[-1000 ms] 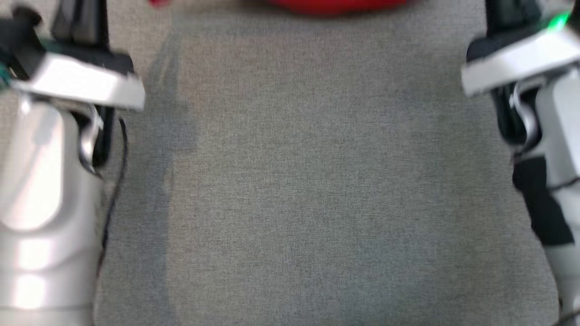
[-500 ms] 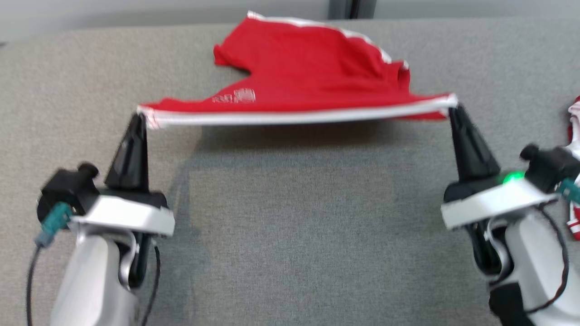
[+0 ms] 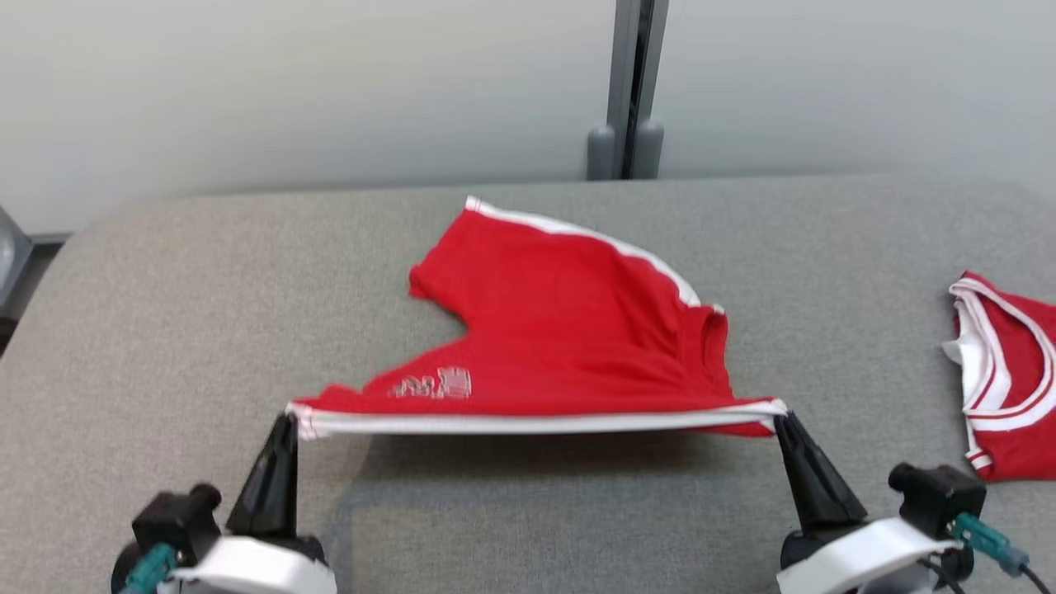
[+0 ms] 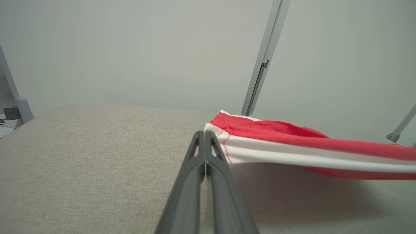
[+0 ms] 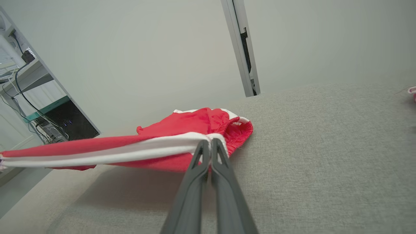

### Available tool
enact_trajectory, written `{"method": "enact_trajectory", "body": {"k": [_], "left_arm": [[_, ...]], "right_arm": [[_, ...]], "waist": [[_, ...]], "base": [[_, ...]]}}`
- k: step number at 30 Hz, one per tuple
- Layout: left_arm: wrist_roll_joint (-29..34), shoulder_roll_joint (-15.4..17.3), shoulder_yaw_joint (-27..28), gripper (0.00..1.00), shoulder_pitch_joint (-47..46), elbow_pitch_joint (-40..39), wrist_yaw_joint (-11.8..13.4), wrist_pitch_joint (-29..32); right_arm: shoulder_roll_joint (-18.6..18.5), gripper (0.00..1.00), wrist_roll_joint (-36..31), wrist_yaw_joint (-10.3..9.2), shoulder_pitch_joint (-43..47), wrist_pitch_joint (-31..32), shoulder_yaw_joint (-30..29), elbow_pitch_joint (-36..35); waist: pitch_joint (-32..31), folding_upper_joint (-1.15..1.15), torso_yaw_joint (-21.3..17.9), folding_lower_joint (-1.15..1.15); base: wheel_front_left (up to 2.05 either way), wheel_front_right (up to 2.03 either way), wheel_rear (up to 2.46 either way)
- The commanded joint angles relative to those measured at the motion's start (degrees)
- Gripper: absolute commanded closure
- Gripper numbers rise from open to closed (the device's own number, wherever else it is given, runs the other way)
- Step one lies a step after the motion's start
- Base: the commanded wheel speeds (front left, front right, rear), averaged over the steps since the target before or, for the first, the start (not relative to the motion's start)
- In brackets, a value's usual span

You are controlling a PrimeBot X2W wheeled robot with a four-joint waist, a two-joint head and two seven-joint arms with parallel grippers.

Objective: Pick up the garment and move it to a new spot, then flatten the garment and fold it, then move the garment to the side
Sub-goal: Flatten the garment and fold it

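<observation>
Nearest, the left gripper and right gripper are far apart, each pinching one end of the red garment's white hem, as half a second ago; only the camera has been raised. Beyond, the rest is draped mid-tabletop, short of the far edge. Flattening is judged under way.

A grey metal post is rising behind the grey fabric-covered table, with a plain pale wall spreading either side of that post.
</observation>
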Motion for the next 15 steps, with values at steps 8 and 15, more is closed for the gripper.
{"method": "enact_trajectory", "body": {"k": [8,15], "left_arm": [[-0.9,-0.5,2.4,1.0,8.0,-1.4,0.2,-0.1],[-0.4,-0.6,4.1,1.0,5.8,-3.4,0.2,-0.1]], "right_arm": [[-1.1,1.0,2.3,-0.36,6.6,-0.3,0.5,-3.4],[-2.2,1.0,2.8,-0.4,5.8,-0.3,1.2,-5.4]], "waist": [[-3.5,0.0,-1.7,0.0],[-0.7,0.0,-2.9,0.0]], "base": [[0.0,0.0,0.0],[0.0,0.0,0.0]]}}
